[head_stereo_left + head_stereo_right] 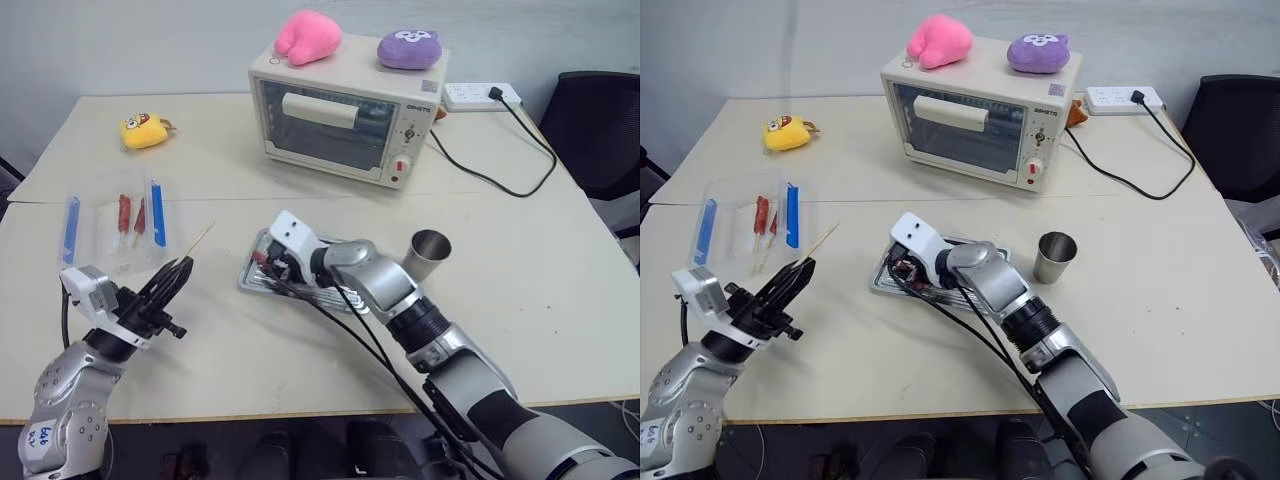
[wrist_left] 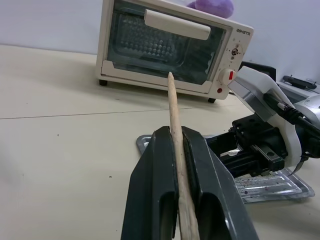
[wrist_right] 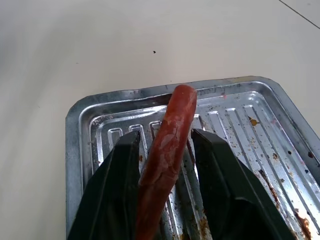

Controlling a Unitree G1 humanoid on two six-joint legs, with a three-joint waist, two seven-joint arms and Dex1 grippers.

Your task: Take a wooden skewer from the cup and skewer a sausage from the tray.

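Sausage point(image 3: 167, 145) lies between my right claw's point(image 3: 165, 145) fingers over the tray point(image 3: 80, 130); whether they grip, I cannot tell. Left claw point(image 2: 180, 145) clenches the wooden skewer point(image 2: 175, 115).

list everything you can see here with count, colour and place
toaster oven: 1, cream, back of table
plush toys: pink and purple on the oven, yellow back left
power strip: 1, white, back right
plastic box: 1, clear with blue sides, left, holds skewered sausages
tray: 1, silver, table centre
cup: 1, silver, right of tray
sausage: 1, reddish-brown, over tray, between right jaws
wooden skewer: 1, tan, in left jaws
chair: 1, black, far right
left gripper: shut on skewer
right gripper: around sausage
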